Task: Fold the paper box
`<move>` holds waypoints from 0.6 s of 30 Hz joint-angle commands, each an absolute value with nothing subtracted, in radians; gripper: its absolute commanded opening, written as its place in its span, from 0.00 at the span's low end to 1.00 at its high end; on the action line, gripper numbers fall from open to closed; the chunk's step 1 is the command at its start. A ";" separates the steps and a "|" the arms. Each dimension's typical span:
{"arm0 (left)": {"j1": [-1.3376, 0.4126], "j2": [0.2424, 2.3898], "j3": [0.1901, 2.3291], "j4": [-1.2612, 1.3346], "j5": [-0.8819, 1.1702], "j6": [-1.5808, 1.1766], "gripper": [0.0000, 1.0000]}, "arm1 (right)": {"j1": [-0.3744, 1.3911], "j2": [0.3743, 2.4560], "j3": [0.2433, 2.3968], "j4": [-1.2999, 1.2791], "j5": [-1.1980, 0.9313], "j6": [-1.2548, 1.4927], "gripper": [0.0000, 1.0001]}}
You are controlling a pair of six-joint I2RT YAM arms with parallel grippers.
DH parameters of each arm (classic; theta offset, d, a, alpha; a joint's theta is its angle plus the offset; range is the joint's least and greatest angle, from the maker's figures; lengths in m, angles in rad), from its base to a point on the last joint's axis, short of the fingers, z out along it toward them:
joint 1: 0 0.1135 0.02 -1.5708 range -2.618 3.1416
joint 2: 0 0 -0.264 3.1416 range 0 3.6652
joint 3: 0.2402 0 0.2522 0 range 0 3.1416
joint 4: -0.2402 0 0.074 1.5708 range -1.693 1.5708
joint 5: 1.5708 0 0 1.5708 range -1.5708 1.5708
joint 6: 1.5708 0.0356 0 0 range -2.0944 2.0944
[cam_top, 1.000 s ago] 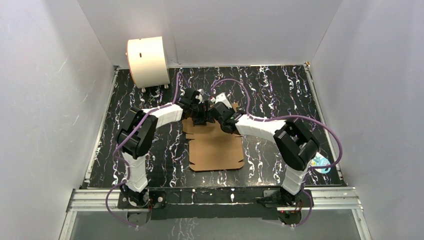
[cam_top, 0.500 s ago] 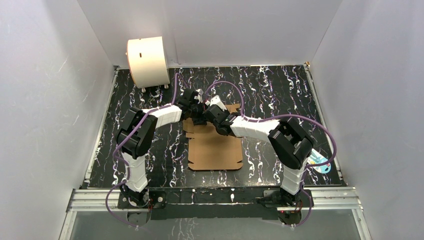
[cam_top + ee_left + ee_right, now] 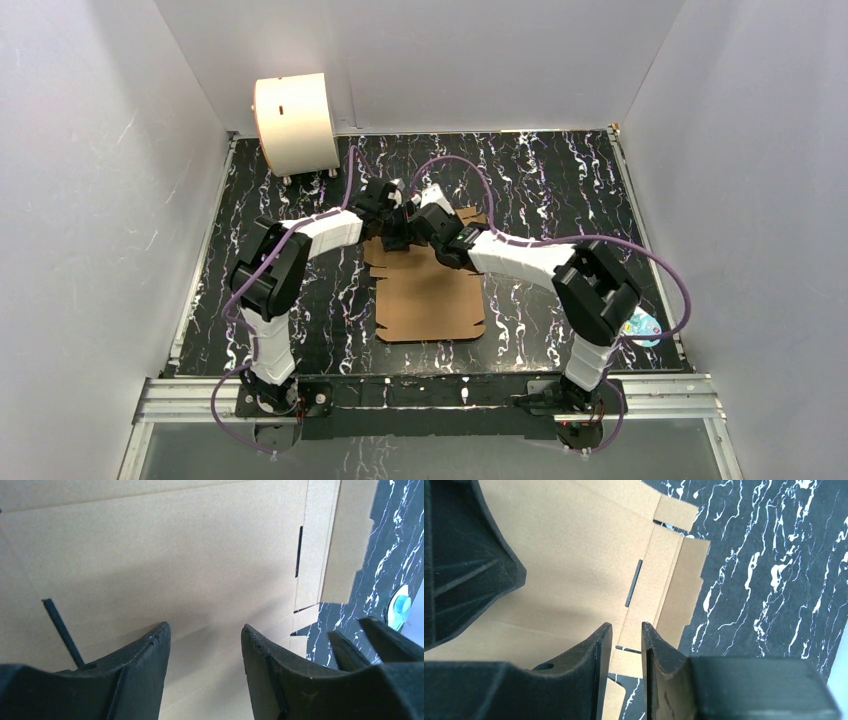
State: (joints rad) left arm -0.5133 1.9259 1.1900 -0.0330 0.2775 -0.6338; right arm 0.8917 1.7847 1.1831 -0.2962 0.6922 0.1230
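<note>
Box (image 3: 430, 295) flat, far end right under left pincer (image 3: 205, 630) and right pincer (image 3: 626, 626), long axis running back away from them. Left one apart; right one barely apart, empty, nearer the slotted flap (image 3: 651, 580).

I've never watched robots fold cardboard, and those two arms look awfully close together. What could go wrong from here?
The left end effector and right end effector are crowded together at the far edge of the paper box, so they might bump each other. The box lies flat on the smooth-looking table, so a push could slide it rather than crease it.
</note>
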 commanded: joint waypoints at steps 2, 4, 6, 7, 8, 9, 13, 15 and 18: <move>-0.509 1.789 1.206 -0.123 0.229 -0.611 0.54 | 0.896 1.656 1.170 -0.232 0.668 0.124 0.40; -0.508 1.750 1.193 -0.129 0.224 -0.613 0.56 | 0.896 1.633 1.151 -0.215 0.629 0.124 0.43; -0.506 1.702 1.161 -0.130 0.218 -0.622 0.58 | 0.897 1.617 1.124 -0.184 0.577 0.126 0.45; -0.503 1.674 1.140 -0.125 0.217 -0.627 0.60 | 0.896 1.613 1.109 -0.167 0.546 0.131 0.46; -0.501 1.647 1.115 -0.124 0.212 -0.631 0.60 | 0.896 1.612 1.095 -0.151 0.518 0.140 0.46; -0.499 1.621 1.093 -0.128 0.209 -0.634 0.61 | 0.896 1.612 1.081 -0.135 0.492 0.149 0.47; -0.470 1.494 0.966 -0.140 0.200 -0.650 0.67 | 0.894 1.622 1.037 -0.078 0.420 0.177 0.50; -0.446 1.431 0.892 -0.140 0.202 -0.667 0.69 | 0.888 1.626 1.009 -0.040 0.387 0.185 0.51; -0.411 1.342 0.792 -0.131 0.210 -0.697 0.73 | 0.873 1.629 0.977 0.005 0.330 0.204 0.53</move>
